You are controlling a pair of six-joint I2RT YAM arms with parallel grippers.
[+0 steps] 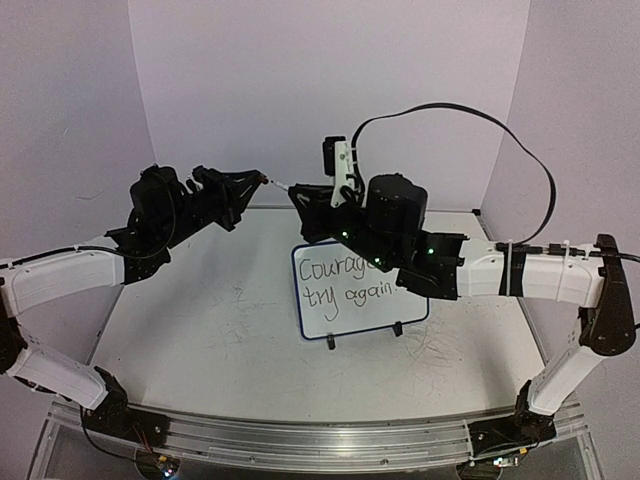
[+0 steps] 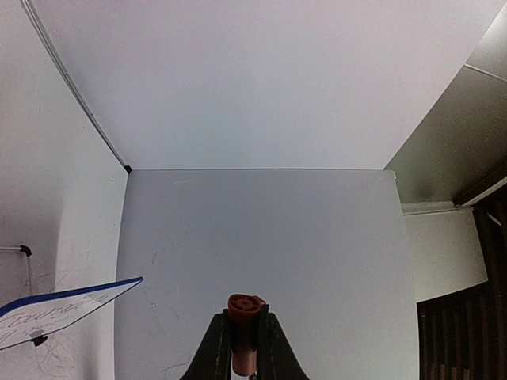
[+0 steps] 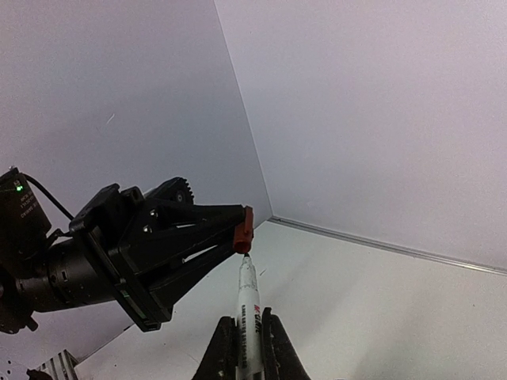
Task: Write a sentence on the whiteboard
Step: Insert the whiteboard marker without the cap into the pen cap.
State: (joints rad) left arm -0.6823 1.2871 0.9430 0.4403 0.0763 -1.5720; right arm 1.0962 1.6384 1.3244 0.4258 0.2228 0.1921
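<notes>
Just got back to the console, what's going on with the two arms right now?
The writing looks done: the whiteboard stands on the table with the sentence "Courage to try again." on it. Both arms are up in the air, apparently to recap the pen. The left gripper is shut on the red cap. The right gripper is shut on the marker, whose tip points at the cap from right beside it. The cap is not yet pushed on.

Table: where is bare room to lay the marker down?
Free: the table left of the whiteboard, and the strip in front of it. Crowded: above the back edge, where the left tool and right tool meet, and the board's right end, under the right arm.
</notes>
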